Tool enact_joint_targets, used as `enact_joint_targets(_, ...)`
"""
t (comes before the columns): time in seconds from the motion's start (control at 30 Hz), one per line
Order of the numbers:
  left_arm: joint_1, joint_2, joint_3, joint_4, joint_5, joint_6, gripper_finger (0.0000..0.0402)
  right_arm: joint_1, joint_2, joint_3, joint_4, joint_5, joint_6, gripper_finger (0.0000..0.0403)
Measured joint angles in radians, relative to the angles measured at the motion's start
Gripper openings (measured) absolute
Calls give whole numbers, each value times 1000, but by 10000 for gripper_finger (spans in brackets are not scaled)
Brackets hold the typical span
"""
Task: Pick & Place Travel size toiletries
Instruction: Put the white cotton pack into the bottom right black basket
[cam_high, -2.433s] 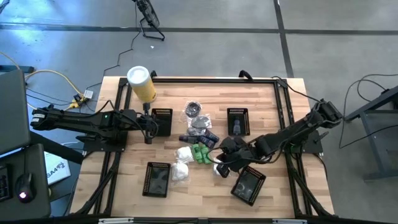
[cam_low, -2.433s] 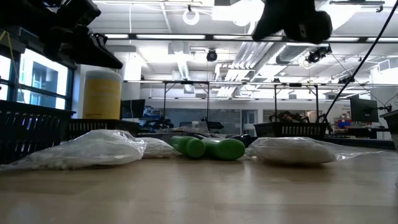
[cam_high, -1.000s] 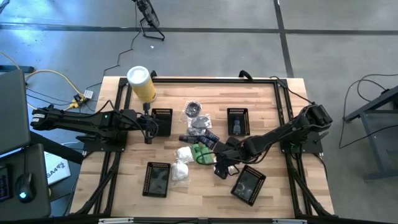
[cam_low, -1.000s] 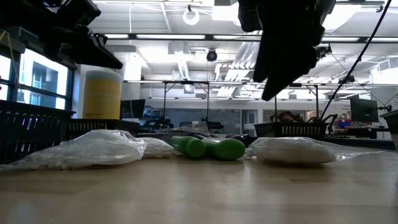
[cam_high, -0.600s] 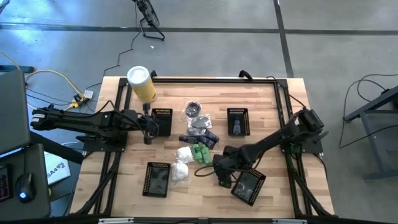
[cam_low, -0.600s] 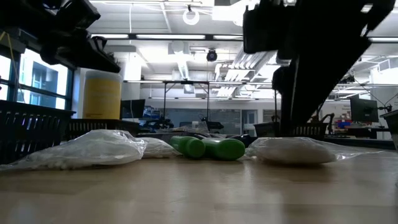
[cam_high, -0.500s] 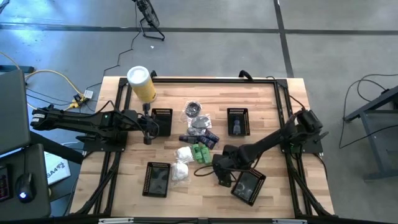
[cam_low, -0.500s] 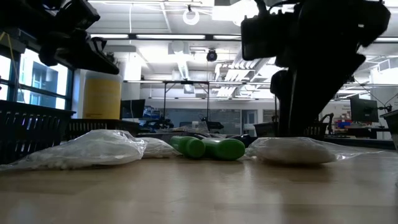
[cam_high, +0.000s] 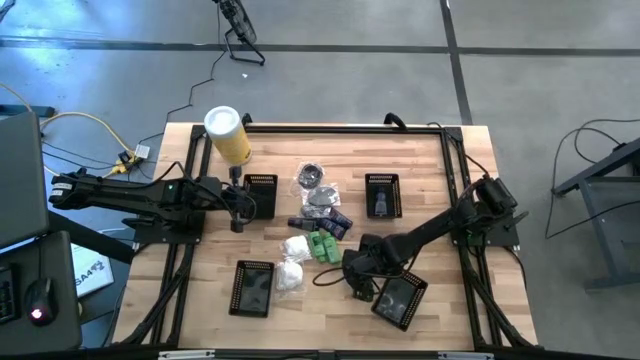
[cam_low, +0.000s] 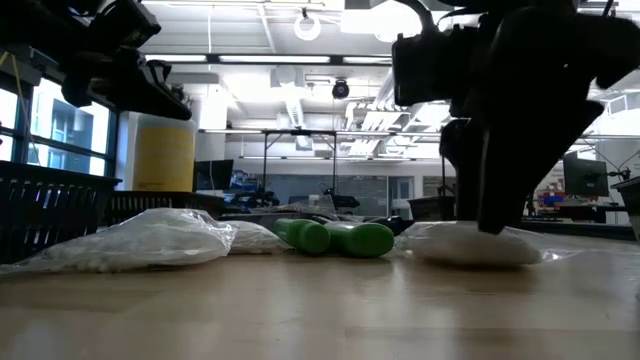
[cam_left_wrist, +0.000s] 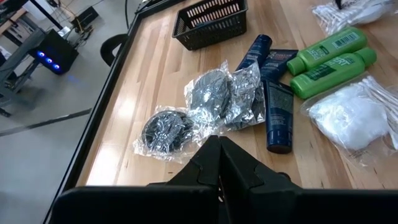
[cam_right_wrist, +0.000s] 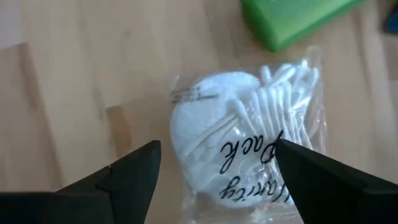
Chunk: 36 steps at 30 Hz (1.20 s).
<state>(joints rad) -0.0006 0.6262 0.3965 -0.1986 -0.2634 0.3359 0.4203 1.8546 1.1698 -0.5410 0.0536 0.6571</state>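
Since a couple of seconds ago the right arm has dropped low from above the table's middle, so the right gripper (cam_high: 357, 281) now sits over a clear crinkly packet of white cotton pads and swabs (cam_right_wrist: 245, 152) lying flat on the pale wooden table (cam_high: 440, 180), just beside the near right black mesh rectangular basket (cam_high: 400, 297). Its fingers (cam_right_wrist: 134, 171) stand wide apart, one on each side of the packet, grasping nothing yet; in the low view the dark gripper (cam_low: 500, 205) appears to touch the packet's top (cam_low: 465, 243). The left gripper (cam_high: 238, 205) is clenched and empty, waiting near the tall yellow canister with a white lid (cam_high: 228, 133), while its wrist camera looks across silvery-clear packets (cam_left_wrist: 208, 102), dark blue tubes (cam_left_wrist: 278, 112) and small green bottles (cam_left_wrist: 333, 59) clustered at the table's middle. I judge the main risk to be the grasp itself: the slippery film could slide or crumple between the closing fingers, leaving them pinching a loose edge that pulls free on the lift; pressing down harder could jam the fingertips against the wood, and a sideways drift might nudge the nearest green bottle (cam_right_wrist: 292, 18), which lies close beyond the packet
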Motion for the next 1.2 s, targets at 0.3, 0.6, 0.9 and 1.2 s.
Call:
enact_joint_targets(0.3, 0, 0, 0, -5, 0, 0, 0, 35, -12, 39, -45, -54, 3, 309)
enact_joint_targets(0.6, 0, 0, 0, -14, 0, 0, 0, 35, -6, 39, -109, -122, 56, 309)
enact_joint_targets(0.9, 0, 0, 0, -14, 0, 0, 0, 23, -6, 40, -31, -158, 29, 309)
enact_joint_targets(1.2, 0, 0, 0, -14, 0, 0, 0, -36, 27, 41, 31, -161, -8, 309)
